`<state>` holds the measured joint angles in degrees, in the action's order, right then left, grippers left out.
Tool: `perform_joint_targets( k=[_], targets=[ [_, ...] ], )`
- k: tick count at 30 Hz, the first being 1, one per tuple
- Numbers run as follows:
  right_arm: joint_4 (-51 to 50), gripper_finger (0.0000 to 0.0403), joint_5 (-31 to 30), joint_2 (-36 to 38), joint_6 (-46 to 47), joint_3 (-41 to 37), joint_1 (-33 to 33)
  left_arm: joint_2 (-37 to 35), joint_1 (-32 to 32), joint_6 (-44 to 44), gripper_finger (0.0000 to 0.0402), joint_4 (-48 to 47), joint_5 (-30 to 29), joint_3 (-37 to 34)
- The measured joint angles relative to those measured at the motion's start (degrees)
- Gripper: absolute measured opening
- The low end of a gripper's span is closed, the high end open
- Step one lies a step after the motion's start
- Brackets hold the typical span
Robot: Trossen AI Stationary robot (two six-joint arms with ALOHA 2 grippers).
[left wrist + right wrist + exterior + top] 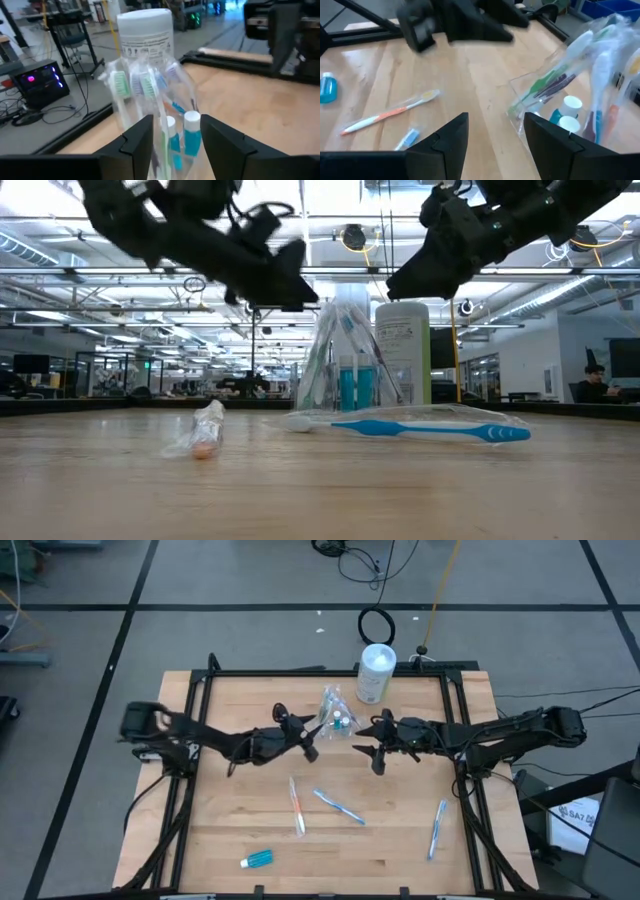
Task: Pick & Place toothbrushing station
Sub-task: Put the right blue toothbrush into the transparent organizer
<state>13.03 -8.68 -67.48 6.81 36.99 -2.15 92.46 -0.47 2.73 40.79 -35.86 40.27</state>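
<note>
The clear plastic bag stands near the far edge of the counter, about in the middle of that edge. Inside it are toothbrushes with their heads up and two small blue toothpaste tubes with white caps. Just behind the bag, right at the far edge, stands a white canister.

The left claw is just beside the bag. In the left wrist view its two fingers are spread apart, and the bag sits between them. I cannot tell if the fingers touch the bag. In the low view this claw hangs above the counter, not on it.

The right claw is on the other side of the bag, near it but not touching. Its fingers are spread apart too and hold nothing.

More things lie flat closer to the near edge. An orange and white toothbrush lies near the middle. A blue toothbrush lies just beside it. Another blue toothbrush lies near the right edge. One blue toothpaste tube lies by itself close to the near edge
</note>
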Motion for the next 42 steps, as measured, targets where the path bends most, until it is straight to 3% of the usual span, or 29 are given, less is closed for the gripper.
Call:
perform_joint_targets(
  k=[8, 14, 20, 32, 36, 42],
  targets=[
    [-0.52, 0.0187, 5.8, 0.0, 0.97, -0.02, 1.4, -19.56, -3.73, 6.64, 0.017, -28.68, 6.44, 0.02],
    [-0.49, 0.018, 5.78, 0.0, 10.88, -0.02, 6.69, -25.99, -5.3, 12.95, 0.017, -39.39, 7.35, 0.02],
    [-1.86, 0.0173, 6.21, -1.03, 30.82, -0.02, 15.3, -26.06, -5.37, 12.47, 0.017, -40.67, 7.37, 0.02],
    [-23.62, 0.0172, 12.01, -3.39, 75.62, -0.09, 31.09, -24.62, -4.37, 12.4, 0.017, -40.86, 7.39, 0.02],
    [-23.6, 0.0166, 12.78, -3.34, 83.94, -0.07, 35.12, -24.44, -4.31, 10.82, 0.017, -41.05, 7.42, 0.01],
    [-24.96, 0.0159, 20.84, -3.26, 94.94, -0.02, 38.34, -24.47, -4.31, 7.7, 0.017, -40.97, 7.37, 0.02]
  ],
)
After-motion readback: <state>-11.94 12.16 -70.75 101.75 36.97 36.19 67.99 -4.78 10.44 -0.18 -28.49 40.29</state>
